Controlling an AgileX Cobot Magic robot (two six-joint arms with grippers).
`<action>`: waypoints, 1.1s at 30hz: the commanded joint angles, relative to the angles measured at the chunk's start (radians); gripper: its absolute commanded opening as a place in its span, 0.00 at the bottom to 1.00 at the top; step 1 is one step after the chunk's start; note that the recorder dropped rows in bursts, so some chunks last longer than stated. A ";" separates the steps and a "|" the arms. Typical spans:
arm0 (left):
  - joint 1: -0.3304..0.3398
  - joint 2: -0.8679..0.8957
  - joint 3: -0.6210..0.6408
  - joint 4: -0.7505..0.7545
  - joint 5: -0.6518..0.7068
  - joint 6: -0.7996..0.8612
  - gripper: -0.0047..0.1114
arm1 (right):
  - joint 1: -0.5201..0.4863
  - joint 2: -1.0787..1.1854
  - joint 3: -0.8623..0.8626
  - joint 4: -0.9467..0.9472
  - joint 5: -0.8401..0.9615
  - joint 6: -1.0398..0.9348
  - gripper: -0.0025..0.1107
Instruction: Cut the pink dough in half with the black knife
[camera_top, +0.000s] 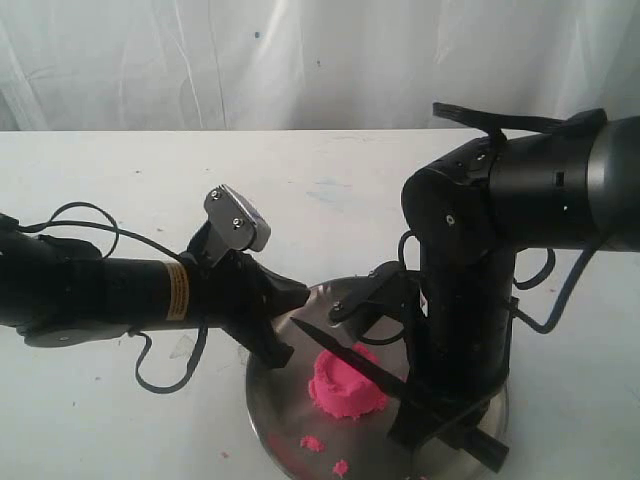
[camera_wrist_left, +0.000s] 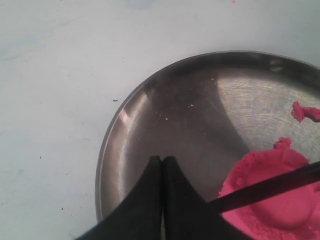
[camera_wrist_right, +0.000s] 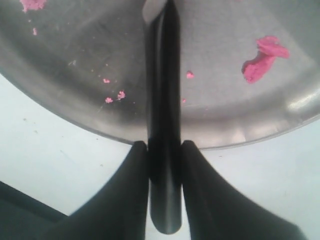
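Pink dough (camera_top: 340, 395): one matte lump, round dished top, uncut, near plate (camera_top: 275, 400) centre. Black knife (camera_top: 345, 351): slim dark blade across dough top, contact unclear; tip toward 10 o'clock, handle toward 4 o'clock, clamped in right gripper (camera_wrist_right: 165, 147).

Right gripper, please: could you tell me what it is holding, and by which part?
The black knife, its handle clamped between the jaws of the right gripper.

Soft, even light, with glare streaking the steel plate (camera_wrist_left: 125, 120); both wrist views look mostly sharp.
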 joint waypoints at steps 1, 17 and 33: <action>-0.006 -0.003 -0.004 0.025 -0.013 -0.010 0.04 | 0.000 -0.004 -0.003 -0.008 0.001 0.003 0.02; -0.006 -0.003 -0.004 0.029 0.004 -0.018 0.04 | 0.000 0.017 -0.001 -0.008 -0.004 0.003 0.02; -0.006 0.087 -0.004 0.031 -0.020 -0.018 0.04 | 0.000 0.021 -0.001 -0.008 -0.006 0.003 0.02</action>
